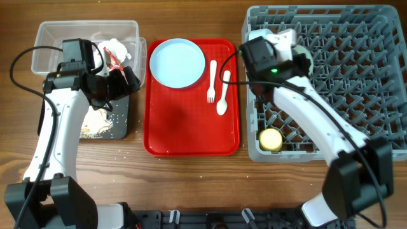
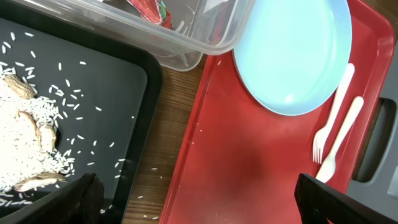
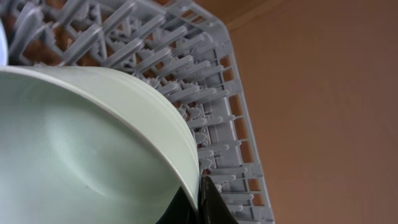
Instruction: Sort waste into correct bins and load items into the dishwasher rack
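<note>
Left gripper [image 2: 196,186]: jaws wide apart, holding nothing; it hovers where the black tray [image 2: 106,87] meets the red tray [image 1: 191,127].
Right gripper [image 3: 198,199]: jaws clamped on the rim of the mint green bowl [image 3: 81,155], over the dishwasher rack [image 1: 356,70] near its 10 o'clock corner.
Waste: a red-and-white wrapper [image 1: 113,58] and white tissue [image 1: 117,44] lie in the clear tub [image 1: 63,35], at the table's 10 o'clock. Rice [image 2: 18,134] and brown scraps [image 2: 15,87] lie on the black tray.
Red tray: at centre. The pale blue plate [image 1: 177,62] sits at its 11 o'clock; the fork [image 1: 212,81] and spoon [image 1: 223,94] lie side by side at 2 o'clock.
Rack: at the table's 3 o'clock, with the yellow cup [image 1: 271,140] in its 7 o'clock corner.
</note>
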